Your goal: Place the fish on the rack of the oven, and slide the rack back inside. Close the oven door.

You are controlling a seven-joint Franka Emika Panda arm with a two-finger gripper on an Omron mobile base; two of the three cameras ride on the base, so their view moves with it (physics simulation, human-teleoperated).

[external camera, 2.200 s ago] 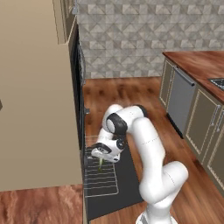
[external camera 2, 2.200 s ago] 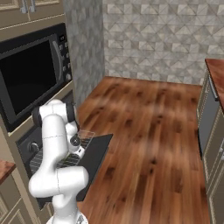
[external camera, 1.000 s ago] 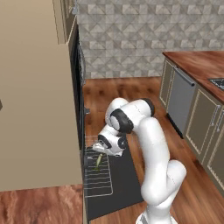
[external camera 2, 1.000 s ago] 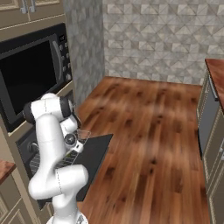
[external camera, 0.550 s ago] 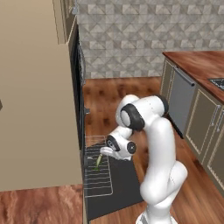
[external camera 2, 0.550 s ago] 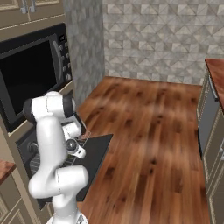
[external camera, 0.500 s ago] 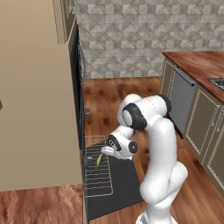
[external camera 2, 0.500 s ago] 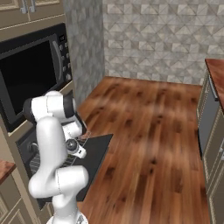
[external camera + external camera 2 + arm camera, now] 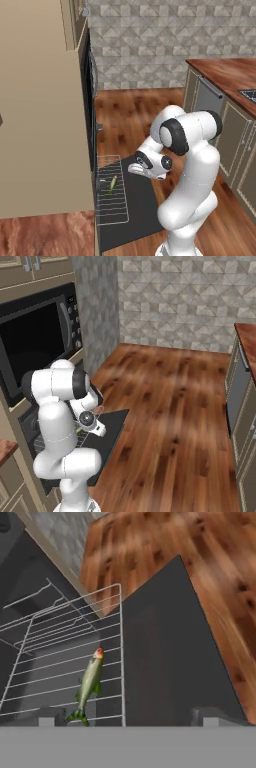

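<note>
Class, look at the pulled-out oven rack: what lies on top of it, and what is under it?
A small fish lies on the rack, near its outer edge. Under the rack is the open oven door. The oven's inside behind it is too dark to read.

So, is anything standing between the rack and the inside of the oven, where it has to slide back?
Nothing visible blocks it. The rack is pulled out over the open oven door, carrying just the fish. The end effector hangs open above the door, beside the rack, not behind it.
</note>
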